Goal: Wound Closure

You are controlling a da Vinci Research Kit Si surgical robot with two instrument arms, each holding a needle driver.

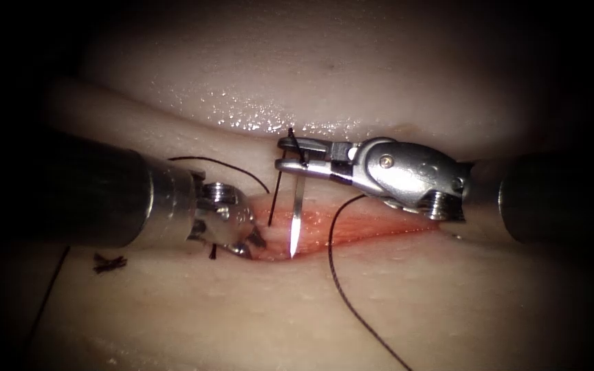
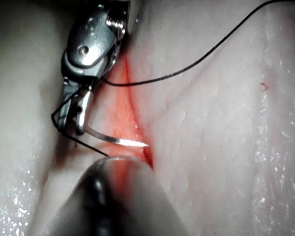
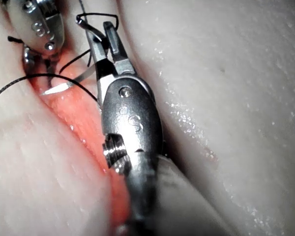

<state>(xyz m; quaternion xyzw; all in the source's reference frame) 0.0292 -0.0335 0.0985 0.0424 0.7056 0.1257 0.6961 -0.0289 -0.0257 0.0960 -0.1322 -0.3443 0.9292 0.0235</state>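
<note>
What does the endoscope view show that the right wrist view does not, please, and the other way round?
Endoscope view: a dark knotted thread stub on the pale tissue left of the red cut, and thin black thread trailing away. Right wrist view: that thread looping at the jaw tips. Both: the right arm's silver needle driver shut on the curved steel needle near its tail, tip free over the cut, and the left arm's tool.

Pale pinkish tissue [image 1: 352, 82], a red-orange cut [image 1: 352, 227], black thread [image 1: 352, 302] — the needle [image 1: 295, 230] silvery, apparently plain.
</note>
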